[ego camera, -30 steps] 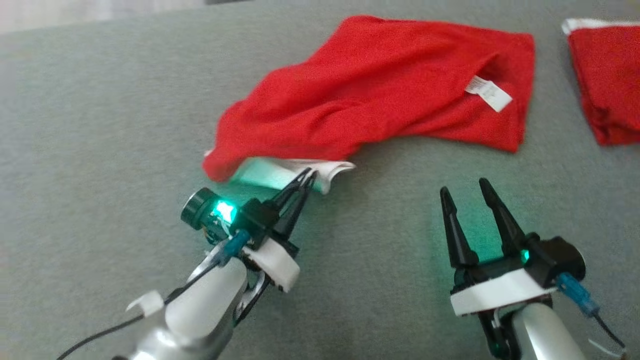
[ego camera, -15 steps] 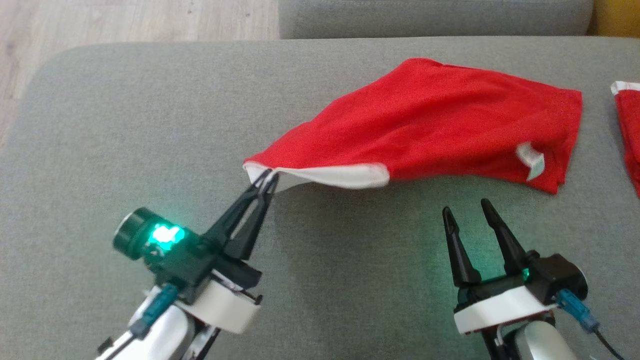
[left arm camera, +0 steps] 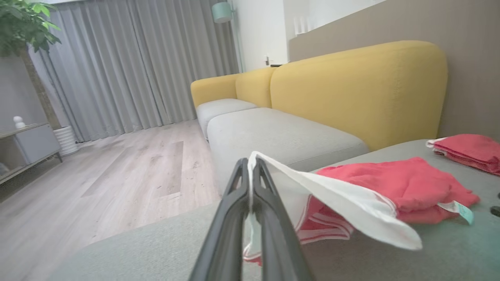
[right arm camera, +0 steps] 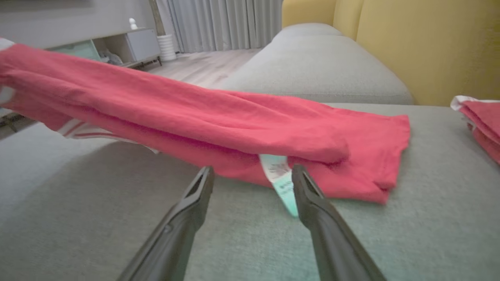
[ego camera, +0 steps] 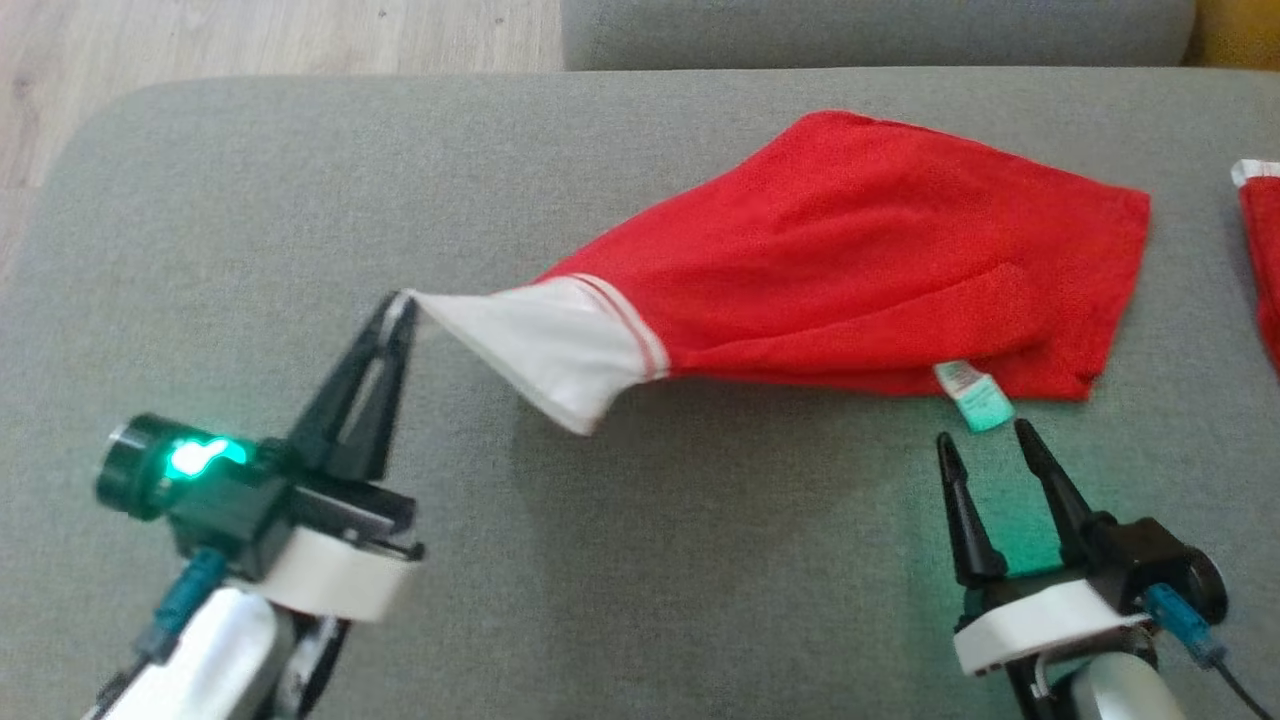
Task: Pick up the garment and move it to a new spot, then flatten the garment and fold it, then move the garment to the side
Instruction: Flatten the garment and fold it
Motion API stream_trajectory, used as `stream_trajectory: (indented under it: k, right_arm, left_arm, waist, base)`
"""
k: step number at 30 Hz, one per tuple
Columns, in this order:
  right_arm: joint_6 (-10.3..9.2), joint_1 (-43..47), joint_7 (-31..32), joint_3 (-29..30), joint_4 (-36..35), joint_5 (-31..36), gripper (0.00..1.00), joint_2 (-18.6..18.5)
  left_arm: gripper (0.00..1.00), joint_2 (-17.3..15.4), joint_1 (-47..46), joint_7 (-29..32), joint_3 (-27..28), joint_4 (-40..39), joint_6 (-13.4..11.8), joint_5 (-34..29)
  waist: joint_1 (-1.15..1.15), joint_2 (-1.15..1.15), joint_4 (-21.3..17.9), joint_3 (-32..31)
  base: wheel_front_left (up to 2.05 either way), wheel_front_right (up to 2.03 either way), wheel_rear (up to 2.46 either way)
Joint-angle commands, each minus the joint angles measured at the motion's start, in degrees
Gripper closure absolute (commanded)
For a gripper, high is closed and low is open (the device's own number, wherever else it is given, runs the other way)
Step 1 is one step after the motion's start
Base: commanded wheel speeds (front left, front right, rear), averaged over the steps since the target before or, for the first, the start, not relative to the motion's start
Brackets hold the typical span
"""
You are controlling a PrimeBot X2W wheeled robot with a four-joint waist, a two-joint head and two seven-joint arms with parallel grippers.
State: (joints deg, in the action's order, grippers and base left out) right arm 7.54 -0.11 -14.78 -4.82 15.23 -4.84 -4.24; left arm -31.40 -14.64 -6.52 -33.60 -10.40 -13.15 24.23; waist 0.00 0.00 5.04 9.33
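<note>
A red garment (ego camera: pixel 860 260) with a white striped band (ego camera: pixel 540 335) lies stretched across the grey cushion (ego camera: pixel 640 560). My left gripper (ego camera: pixel 400 305) is shut on the tip of the white band and holds that end lifted; the left wrist view shows the garment (left arm camera: pixel 390 183) trailing right from my left gripper (left arm camera: pixel 250 164). My right gripper (ego camera: pixel 985 445) stands open just below the garment's near edge, by its care label (ego camera: pixel 972 395). In the right wrist view the label (right arm camera: pixel 281 179) hangs between the fingers of my right gripper (right arm camera: pixel 252 171), and the garment (right arm camera: pixel 195 113) spans the view.
A second, folded red garment (ego camera: pixel 1262 260) sits at the cushion's right edge, also visible as the folded red garment (left arm camera: pixel 468 150). A yellow sofa back (left arm camera: pixel 359 89) and another grey seat (left arm camera: pixel 273 132) stand beyond. Wooden floor (ego camera: pixel 250 40) lies past the cushion's far left corner.
My left gripper has pulled the white band leftward, drawing the garment out long and turning the band outward. The right gripper has shifted slightly right, toward the label. The camera has tilted.
</note>
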Motion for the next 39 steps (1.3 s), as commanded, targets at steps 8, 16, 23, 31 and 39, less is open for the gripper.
stream_trajectory:
  k: [8, 16, 23, 31, 39]
  right_arm:
    - [-0.05, -6.78, -0.22, 2.91, 5.16, 3.02, 0.0, -0.4]
    - [-0.05, -16.89, -0.22, 3.53, 18.87, 6.76, 0.0, -3.83]
    - [-0.05, -25.15, 1.63, 3.47, 30.57, 8.06, 0.27, -4.61]
    - [-0.05, -25.74, 0.27, 2.93, 30.12, 7.09, 1.0, -4.59]
    - [-0.05, -15.72, 7.07, 1.21, 9.76, -1.65, 1.0, -9.87]
  left_arm:
    - [1.0, -4.12, -1.24, -1.42, 5.83, -0.42, -1.29, 1.11]
    - [1.0, -3.36, -3.26, -1.65, 4.89, 0.18, -0.52, 0.76]
    - [1.0, -2.15, -6.09, -1.99, 3.84, 1.12, 0.38, 0.21]
    - [1.0, -2.43, -7.36, -2.54, 4.01, 1.44, 0.84, 0.27]
    - [1.0, -6.38, -5.15, 0.34, 7.44, -7.88, 0.96, 4.45]
  waist:
    - [0.0, 0.0, 0.43, 1.19]
    - [0.0, 0.0, 2.24, 3.59]
    - [0.0, 0.0, 3.75, 6.11]
    - [0.0, 0.0, 2.85, 4.67]
    - [0.0, 0.0, -0.64, 1.48]
  base:
    - [0.0, 0.0, 0.0]
    - [0.0, 0.0, 0.0]
    - [0.0, 0.0, 0.0]
    - [0.0, 0.0, 0.0]
    - [0.0, 0.0, 0.0]
